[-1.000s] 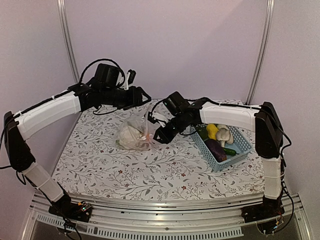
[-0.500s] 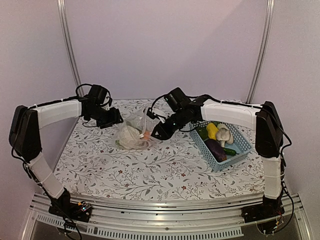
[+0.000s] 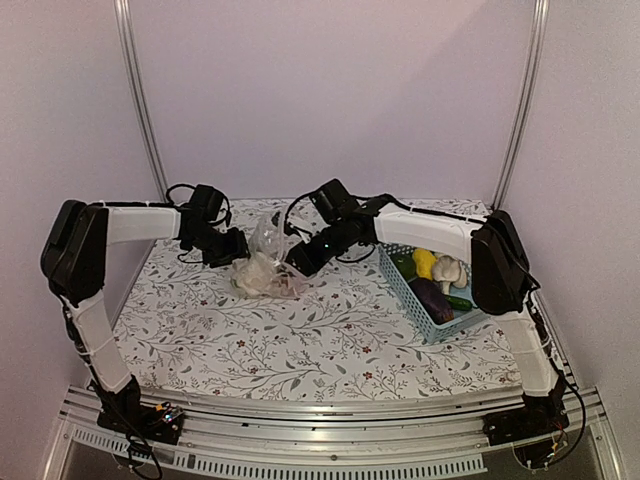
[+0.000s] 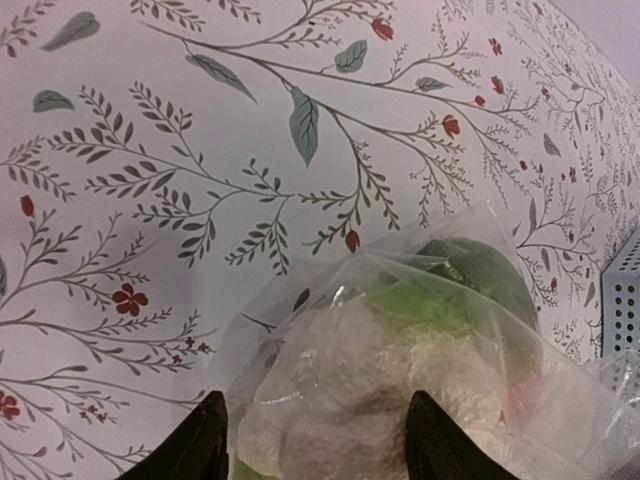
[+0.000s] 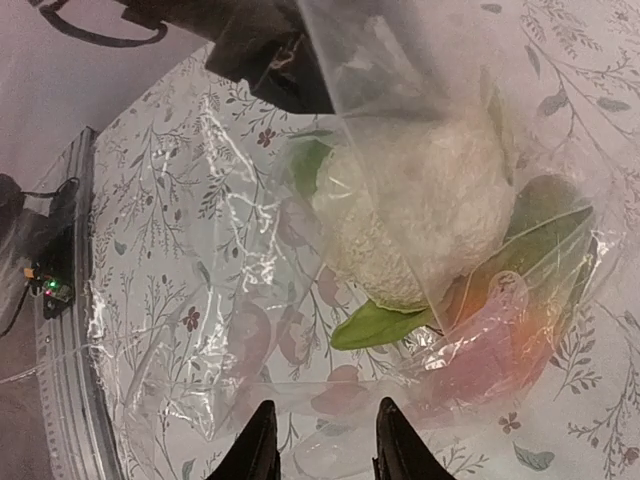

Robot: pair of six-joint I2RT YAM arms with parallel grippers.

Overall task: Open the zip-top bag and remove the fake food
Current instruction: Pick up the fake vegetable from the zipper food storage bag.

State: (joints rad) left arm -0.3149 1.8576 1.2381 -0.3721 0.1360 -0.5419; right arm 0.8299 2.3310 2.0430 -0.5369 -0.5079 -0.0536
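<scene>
Presently, stock as follows.

1. Left claw (image 4: 316, 420): fingers spread wide, gripping nothing. The bulging side of the zip-top bag (image 4: 470, 330) fills the space between and just ahead of its tips. This is judged a straddle, meant to pin the bag down while the other arm works.
2. Right claw (image 5: 325, 415): fingers a little apart, with clear film lying across the gap just ahead of them. No pinch is visible. It is judged to be seeking a film edge opposite the left claw, so the two can pull the mouth apart.
3. Fake food inside the bag:
   - white cauliflower (image 4: 340, 380), directly ahead of the left claw
   - green leafy piece (image 4: 470, 275), beyond the cauliflower and to the right
   - orange-pink piece (image 5: 500, 340), ahead-right of the right claw
4. Fake food outside the bag: yellow piece (image 3: 425, 262), white piece (image 3: 447, 268), eggplant (image 3: 432, 298) and cucumber (image 3: 460, 302). All lie in the blue basket (image 3: 484, 292), well behind the right claw, beside its forearm.
5. Table (image 4: 150, 150): floral cover; bears the bag and the basket.
6. Not determinable:
   - Crinkle and glare hide the zip seal, so I cannot tell whether it is open or closed.
   - A film sheet rises out of the right wrist view's top edge; what holds it up is unseen.
   - The orange-pink piece is too blurred to name.
   - Whether the left fingertips touch the plastic cannot be told.
</scene>
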